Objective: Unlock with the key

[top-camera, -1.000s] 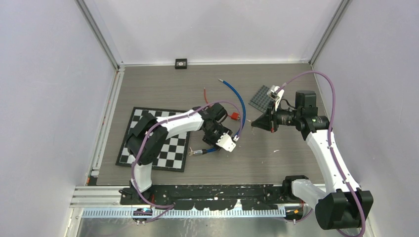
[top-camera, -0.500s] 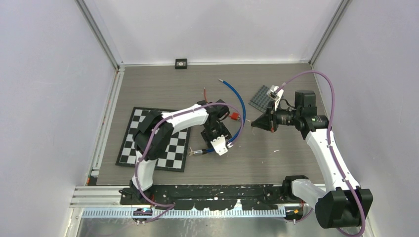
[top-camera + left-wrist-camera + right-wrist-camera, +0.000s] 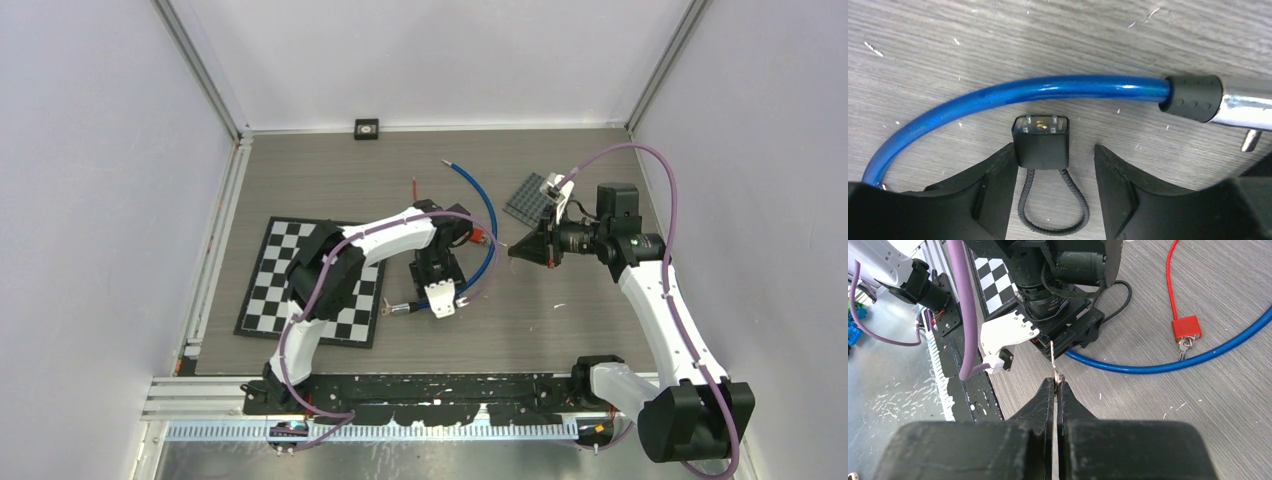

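- My right pincer (image 3: 1055,382) is clenched on the key (image 3: 1053,352); the thin blade pokes out at centre frame; it looks light, stiff and slippery, so I'd keep the hold near its head.
- My left pincer (image 3: 1054,148) stands released astride the black block (image 3: 1041,142), low centre on the tabletop (image 3: 923,30); probably the lock body; small and hard, best pinched on its flat sides.
- The springy blue cable (image 3: 1048,87) arcs just above; the cord loop (image 3: 1053,220) could snag; a red padlock (image 3: 1186,327) lies upper right.
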You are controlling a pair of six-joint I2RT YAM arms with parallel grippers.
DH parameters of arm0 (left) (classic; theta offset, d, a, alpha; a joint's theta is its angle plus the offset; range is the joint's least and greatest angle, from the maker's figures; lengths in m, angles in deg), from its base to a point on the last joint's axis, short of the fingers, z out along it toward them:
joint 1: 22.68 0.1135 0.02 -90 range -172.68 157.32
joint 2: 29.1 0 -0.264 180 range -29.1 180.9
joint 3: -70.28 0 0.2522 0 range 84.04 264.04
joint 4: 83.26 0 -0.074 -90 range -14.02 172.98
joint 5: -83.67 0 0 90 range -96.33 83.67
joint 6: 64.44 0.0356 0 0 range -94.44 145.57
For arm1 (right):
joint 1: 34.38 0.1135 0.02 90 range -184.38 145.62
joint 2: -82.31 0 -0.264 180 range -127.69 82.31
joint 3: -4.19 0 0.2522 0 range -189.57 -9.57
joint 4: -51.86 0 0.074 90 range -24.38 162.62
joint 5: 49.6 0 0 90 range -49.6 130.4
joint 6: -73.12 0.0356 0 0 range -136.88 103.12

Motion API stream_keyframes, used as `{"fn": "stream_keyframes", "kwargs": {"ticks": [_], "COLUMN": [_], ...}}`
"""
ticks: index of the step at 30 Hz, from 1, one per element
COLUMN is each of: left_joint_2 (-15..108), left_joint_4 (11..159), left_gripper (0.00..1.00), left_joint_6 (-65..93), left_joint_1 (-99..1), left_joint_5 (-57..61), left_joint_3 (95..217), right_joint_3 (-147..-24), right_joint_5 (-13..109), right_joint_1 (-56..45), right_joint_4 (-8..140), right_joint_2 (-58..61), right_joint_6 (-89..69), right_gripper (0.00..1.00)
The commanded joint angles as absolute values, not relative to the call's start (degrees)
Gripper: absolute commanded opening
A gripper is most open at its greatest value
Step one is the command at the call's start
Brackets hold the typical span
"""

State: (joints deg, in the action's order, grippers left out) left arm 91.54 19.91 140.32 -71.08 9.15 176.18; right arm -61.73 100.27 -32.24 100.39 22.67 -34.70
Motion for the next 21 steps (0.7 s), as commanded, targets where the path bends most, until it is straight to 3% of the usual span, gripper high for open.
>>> {"fn": "stream_keyframes", "kwargs": {"ticks": [1,12,21], "left_joint_2": [93.2,90.6,91.2], "left_joint_4": [15.6,22.4,25.4], "left_gripper": [0.58,0.54,0.37], "left_joint_6": [138.3,132.7,132.5], "left_joint_1": [-72.2,-72.2,-72.1], "left_joint_5": [11.0,12.1,10.1], "left_joint_3": [176.8,171.8,171.4], "right_joint_3": [-62.5,-62.5,-62.4], "right_joint_5": [101.3,101.7,101.6], "right_joint_1": [-32.4,-32.4,-32.4], "right_joint_4": [99.7,99.7,99.3], "right_joint_2": [23.0,22.9,23.2], "right_joint_6": [-35.0,-34.9,-34.3], "right_gripper": [0.0,0.01,0.0]}}
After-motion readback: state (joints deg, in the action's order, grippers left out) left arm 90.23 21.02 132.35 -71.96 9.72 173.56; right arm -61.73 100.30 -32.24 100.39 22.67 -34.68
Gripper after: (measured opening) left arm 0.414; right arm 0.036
